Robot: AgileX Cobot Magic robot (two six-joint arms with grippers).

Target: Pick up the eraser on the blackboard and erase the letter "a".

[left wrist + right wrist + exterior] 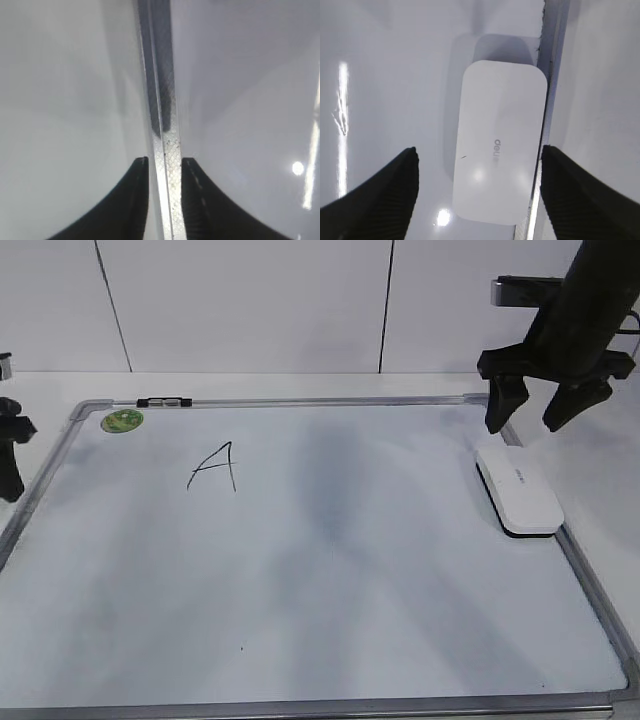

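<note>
The blackboard is a whiteboard with a grey metal frame and a green sticker. The white eraser lies on it against the right frame, also in the right wrist view. My right gripper is open and hovers just above the eraser's far end; its fingers stand on either side of the eraser, not touching it. An angular capital "A" is drawn at the upper left. No lowercase "a" shows. My left gripper is empty, nearly shut, over the left frame.
A small black-and-silver clip sits on the top frame. The white table lies beyond the right frame, and a white panelled wall stands behind. A tiny dark speck marks the board's lower middle.
</note>
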